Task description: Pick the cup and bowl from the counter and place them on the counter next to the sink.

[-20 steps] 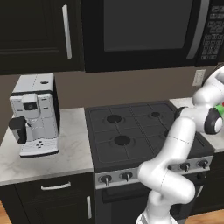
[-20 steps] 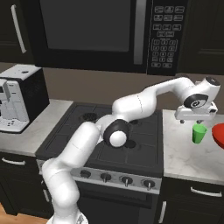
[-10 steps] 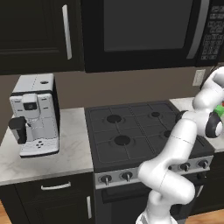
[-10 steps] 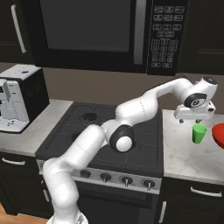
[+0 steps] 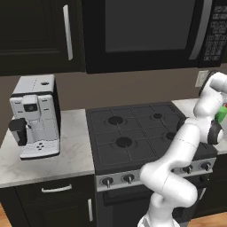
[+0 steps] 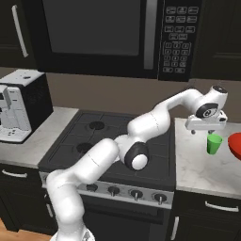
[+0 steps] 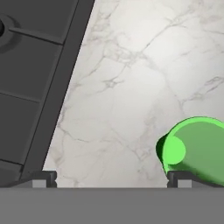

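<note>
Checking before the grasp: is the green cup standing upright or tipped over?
Upright. In the right base view the cup stands on the counter, rim up; the hand view looks down into its mouth.

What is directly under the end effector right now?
The green cup stands on the marble counter, just below the open end effector. The hand view shows its inside is plain green, apparently empty; the near finger covers its edge.

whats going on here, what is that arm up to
The white arm is reaching across the stovetop to the counter on its right. Its open gripper hangs just above the green cup, not gripping it. The red bowl sits on the counter beside the cup, untouched.
</note>
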Tool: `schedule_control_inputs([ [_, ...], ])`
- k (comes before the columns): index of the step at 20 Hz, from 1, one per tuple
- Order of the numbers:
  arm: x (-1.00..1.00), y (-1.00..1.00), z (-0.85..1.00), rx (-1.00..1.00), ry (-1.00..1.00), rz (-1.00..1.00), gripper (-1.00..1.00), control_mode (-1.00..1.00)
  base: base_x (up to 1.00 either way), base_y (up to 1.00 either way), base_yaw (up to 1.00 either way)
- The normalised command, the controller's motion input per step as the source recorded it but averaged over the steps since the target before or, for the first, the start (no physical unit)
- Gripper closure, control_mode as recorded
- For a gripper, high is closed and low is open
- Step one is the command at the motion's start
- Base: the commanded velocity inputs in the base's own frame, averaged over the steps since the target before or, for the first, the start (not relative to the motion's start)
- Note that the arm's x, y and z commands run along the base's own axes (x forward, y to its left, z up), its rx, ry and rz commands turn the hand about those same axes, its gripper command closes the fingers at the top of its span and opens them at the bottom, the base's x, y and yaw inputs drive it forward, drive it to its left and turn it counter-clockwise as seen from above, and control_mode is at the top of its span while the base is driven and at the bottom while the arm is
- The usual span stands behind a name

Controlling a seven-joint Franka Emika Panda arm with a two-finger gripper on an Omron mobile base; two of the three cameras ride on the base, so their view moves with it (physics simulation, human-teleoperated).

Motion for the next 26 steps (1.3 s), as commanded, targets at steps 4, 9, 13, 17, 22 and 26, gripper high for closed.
schedule_control_inputs([
  [4,0.11,-0.2,-0.11,0.0,0.0,0.0,-1.0,-1.0,0.0,0.0,0.0],
  [9,0.01,-0.27,0.0,0.0,0.01,0.0,-1.0,-1.0,0.0,0.0,0.0],
  [13,0.0,-0.25,0.0,0.0,0.05,0.0,-1.0,-1.0,0.0,0.0,0.0],
  [17,0.01,-0.11,0.0,0.0,0.09,0.0,-1.0,-1.0,0.0,0.0,0.0],
  [22,0.11,0.0,-0.02,0.0,0.12,0.0,-1.0,-1.0,0.0,0.0,0.0],
  [26,0.13,0.0,0.0,0.0,0.1,0.0,-1.0,-1.0,0.0,0.0,0.0],
])
